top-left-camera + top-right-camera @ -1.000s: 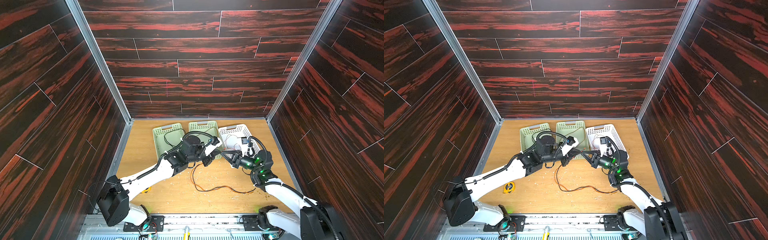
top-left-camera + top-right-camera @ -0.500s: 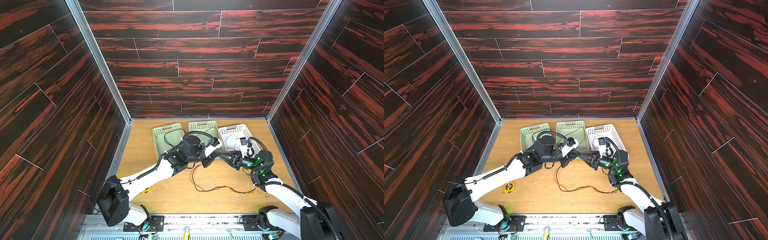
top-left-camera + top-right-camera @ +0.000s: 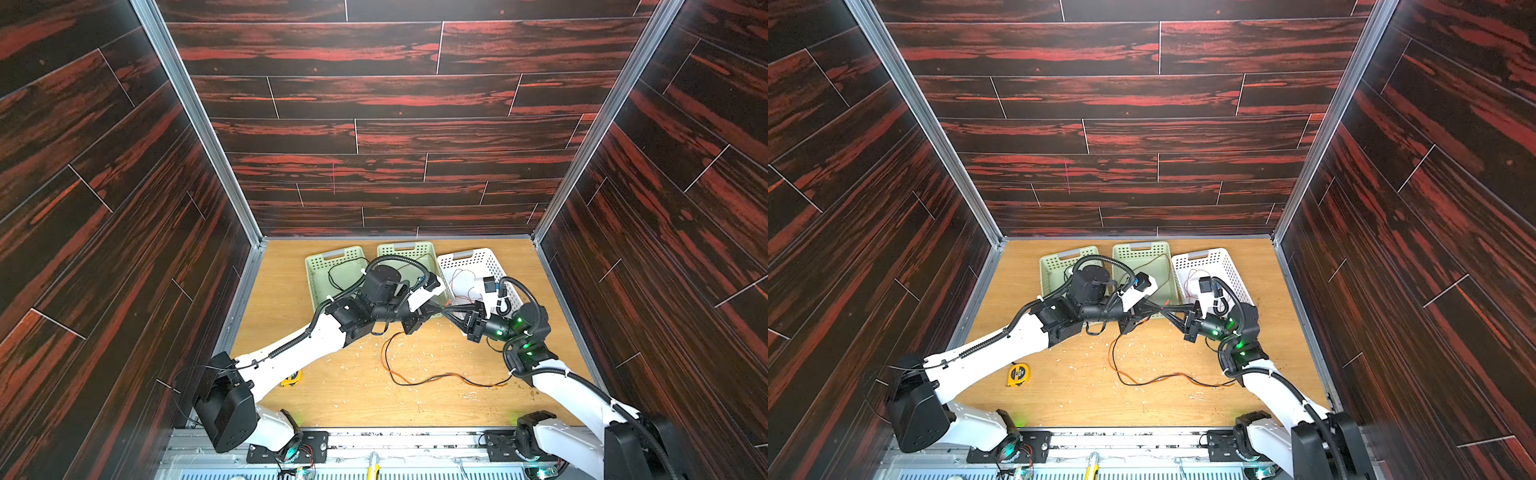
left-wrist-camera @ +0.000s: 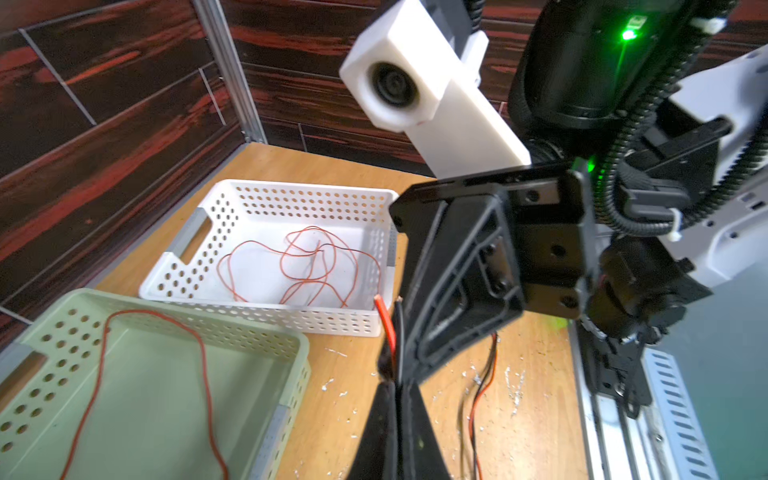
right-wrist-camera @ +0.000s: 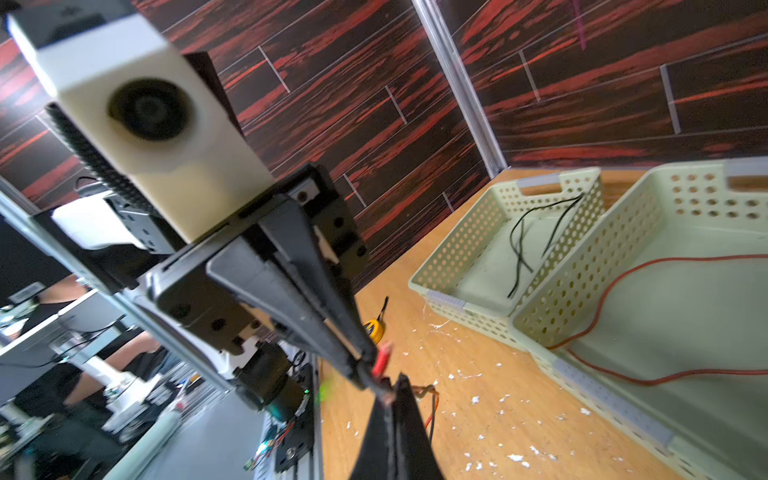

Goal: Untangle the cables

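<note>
Under me is a light wooden tabletop [image 3: 332,395], closed in by dark, red-streaked plank walls [image 3: 395,95]. The paired cable [image 3: 436,380] drops from my fingertips, loops on the wood, then runs left to right toward the near right. Both my arms reach inward. My left gripper [image 3: 441,307] and right gripper [image 3: 454,311] meet tip to tip, each pinched tight on that cable's end, just before the middle green basket [image 3: 386,251].

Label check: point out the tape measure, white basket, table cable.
tape measure [image 3: 1018,374], in a top view, yellow case.
white basket [image 3: 1203,260], in a top view, far wall.
black-and-orange cable [image 3: 1177,375], in a top view, slack middle.
</note>
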Robot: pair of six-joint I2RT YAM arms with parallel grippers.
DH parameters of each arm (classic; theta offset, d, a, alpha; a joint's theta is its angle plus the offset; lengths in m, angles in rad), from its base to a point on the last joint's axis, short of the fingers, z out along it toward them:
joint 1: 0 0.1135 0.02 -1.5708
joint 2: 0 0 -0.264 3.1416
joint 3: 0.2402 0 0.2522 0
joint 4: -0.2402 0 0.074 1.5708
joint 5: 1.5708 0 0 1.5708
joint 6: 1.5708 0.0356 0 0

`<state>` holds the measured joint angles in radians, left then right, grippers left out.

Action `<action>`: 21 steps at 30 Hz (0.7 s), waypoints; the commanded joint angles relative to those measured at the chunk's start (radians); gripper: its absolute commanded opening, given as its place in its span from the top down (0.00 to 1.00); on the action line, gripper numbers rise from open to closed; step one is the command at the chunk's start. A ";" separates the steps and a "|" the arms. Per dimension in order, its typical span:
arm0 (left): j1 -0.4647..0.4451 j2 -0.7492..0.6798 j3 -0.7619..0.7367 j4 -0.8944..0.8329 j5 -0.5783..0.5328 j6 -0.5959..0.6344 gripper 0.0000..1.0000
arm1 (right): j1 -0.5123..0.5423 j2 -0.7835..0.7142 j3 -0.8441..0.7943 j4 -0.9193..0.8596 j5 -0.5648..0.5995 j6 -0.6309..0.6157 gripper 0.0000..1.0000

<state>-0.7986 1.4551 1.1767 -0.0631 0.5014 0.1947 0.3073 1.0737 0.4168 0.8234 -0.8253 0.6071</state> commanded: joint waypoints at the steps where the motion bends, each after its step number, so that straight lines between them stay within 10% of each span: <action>1: -0.001 -0.021 0.026 -0.042 0.060 0.020 1.00 | -0.001 -0.038 -0.013 -0.005 0.029 -0.035 0.91; 10: -0.001 -0.018 0.049 -0.111 0.122 0.041 1.00 | -0.001 -0.081 0.000 -0.151 -0.066 -0.280 0.67; 21: 0.001 -0.005 0.072 -0.168 0.145 0.065 1.00 | -0.002 -0.117 -0.046 -0.027 -0.190 -0.454 0.63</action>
<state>-0.7994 1.4555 1.2133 -0.1936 0.6205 0.2295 0.3035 0.9760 0.3801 0.7399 -0.9600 0.2302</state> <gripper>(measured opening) 0.061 0.368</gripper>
